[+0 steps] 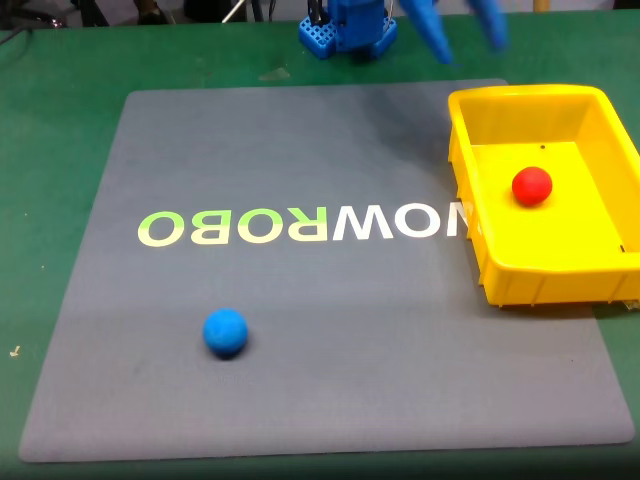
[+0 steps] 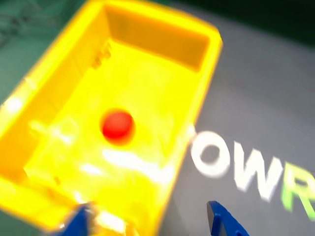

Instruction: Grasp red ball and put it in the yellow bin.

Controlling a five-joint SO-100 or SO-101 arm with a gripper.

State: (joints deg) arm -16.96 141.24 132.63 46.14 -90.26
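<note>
Reading the fixed view from left to right, the blue ball (image 1: 225, 332) sits alone on the grey mat (image 1: 300, 400), low and left, well apart from everything else. The mat's printed lettering (image 1: 300, 226) runs across the middle. At the right edge stands the yellow bin (image 1: 480, 270), and the red ball (image 1: 531, 186) rests on its floor, touching neither wall as far as I can see.

From my wrist view the order is reversed: the yellow bin (image 2: 59, 64) fills the left, the red ball (image 2: 118, 126) lying free on its bottom, then the mat with its letters on the right. My gripper (image 2: 152, 223) shows as two blue fingertips at the lower edge, one over the bin's near corner and one over the mat. My jaws stand wide apart and hold nothing.

As I judge it, the task's work is done: the ball is in the bin and released. What remains, if anything, is to draw my arm (image 1: 440, 25) clear.
</note>
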